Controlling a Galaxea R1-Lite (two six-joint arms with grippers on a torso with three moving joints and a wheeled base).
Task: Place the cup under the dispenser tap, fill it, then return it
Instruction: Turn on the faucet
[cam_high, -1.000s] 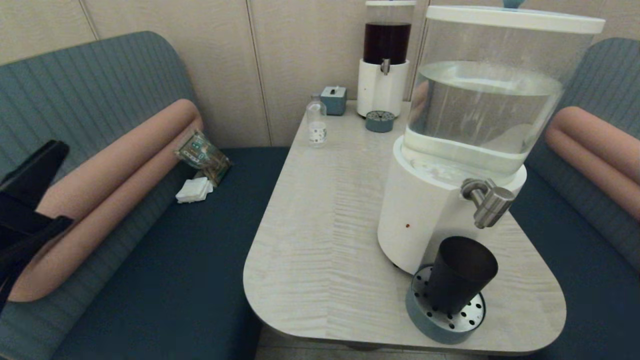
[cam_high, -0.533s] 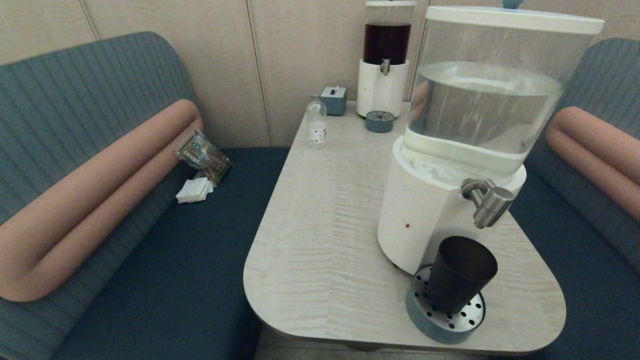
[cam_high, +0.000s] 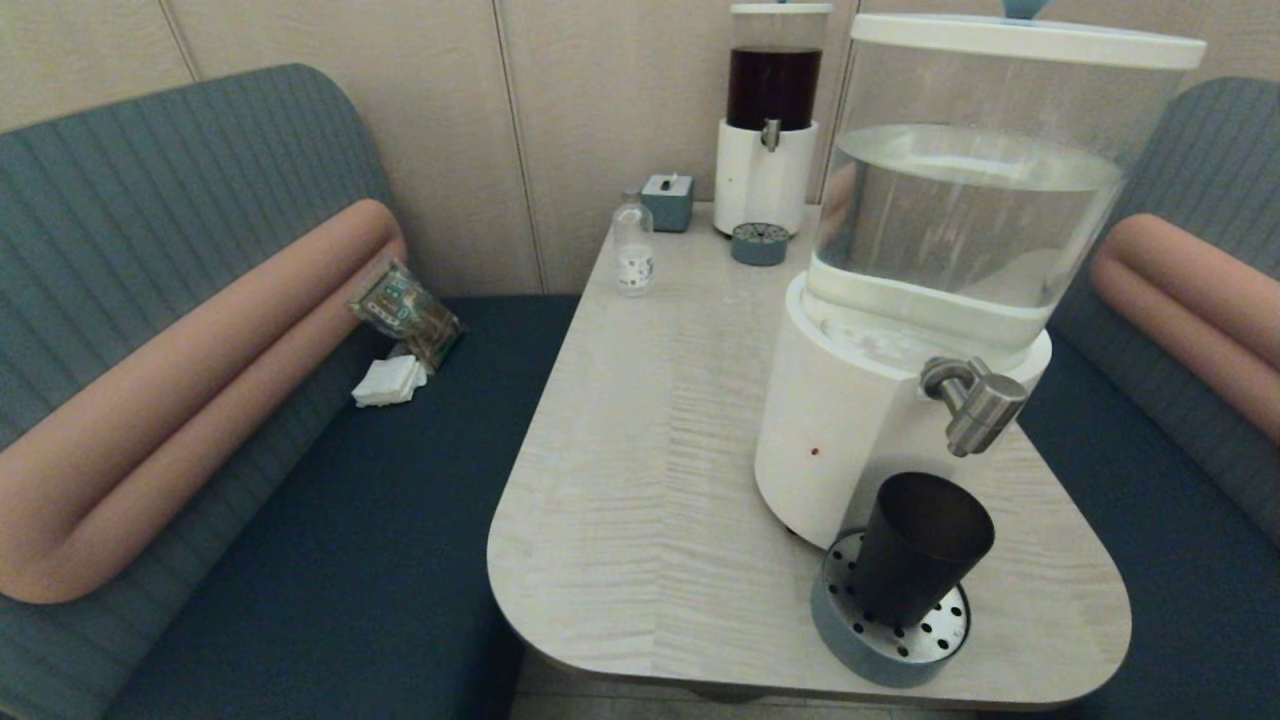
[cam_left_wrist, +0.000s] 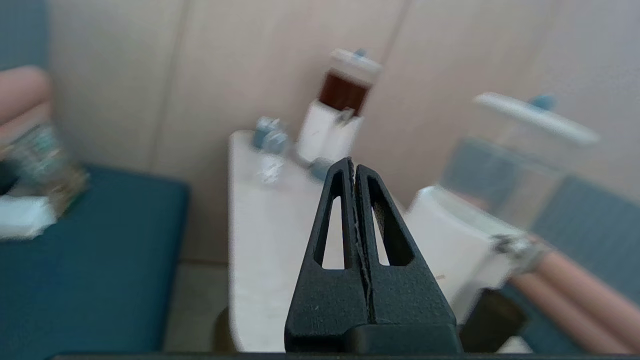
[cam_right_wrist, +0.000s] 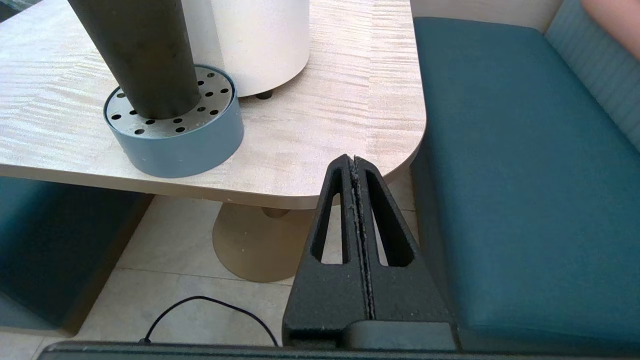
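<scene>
The dark tapered cup (cam_high: 920, 560) stands upright on the round blue drip tray (cam_high: 850, 635) with a perforated metal top, under the brushed-metal tap (cam_high: 975, 400) of the big white-based dispenser (cam_high: 850, 440). From the right wrist the cup (cam_right_wrist: 140, 55) and tray (cam_right_wrist: 175, 145) show near the table's front corner. Neither gripper appears in the head view. My left gripper (cam_left_wrist: 354, 167) is shut and empty, off to the left of the table and raised above the tabletop's height. My right gripper (cam_right_wrist: 352, 162) is shut and empty, below the table's front edge beside the right seat.
At the table's (cam_high: 640, 480) back stand a smaller dark-liquid dispenser (cam_high: 770, 120), a small drip tray (cam_high: 758, 242), a grey box (cam_high: 667, 200) and a clear bottle (cam_high: 633, 248). A packet (cam_high: 405, 310) and napkins (cam_high: 388, 380) lie on the left bench. A cable (cam_right_wrist: 210, 305) runs over the floor.
The left arm, seen at the left edge of the head view one second ago, has dropped out of that view. The cup and dispenser have not moved.
</scene>
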